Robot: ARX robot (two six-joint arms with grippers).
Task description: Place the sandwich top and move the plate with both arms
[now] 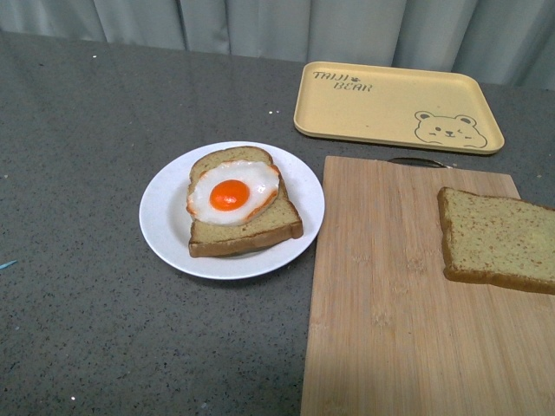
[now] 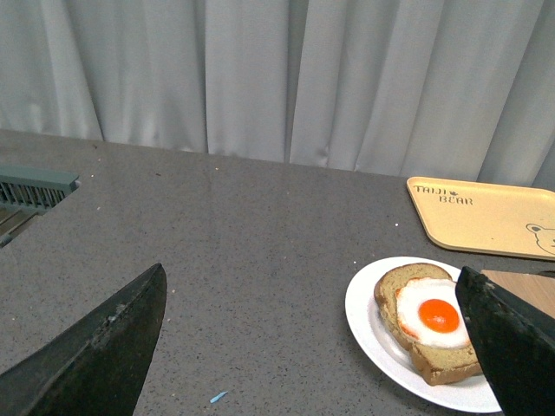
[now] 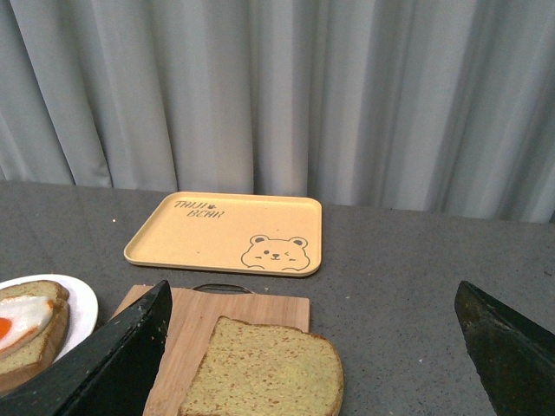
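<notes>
1. Our left tool (image 2: 310,270) and right tool (image 3: 312,286) both gape wide, holding nothing.
2. The sandwich top (image 1: 499,238) lies on the cutting board (image 1: 390,303), with the plate (image 1: 165,225) just beside it on the table (image 1: 87,329).
3. If we grab it off-centre, it could land crooked on the fried egg (image 1: 232,192).

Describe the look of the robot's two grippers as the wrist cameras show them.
The left gripper shows only two matte black, wedge-shaped fingers tapering to narrow tips, with pale scuffs along one edge. The right gripper looks the same. No cables, markings or arm links appear; the front view shows neither arm.
</notes>
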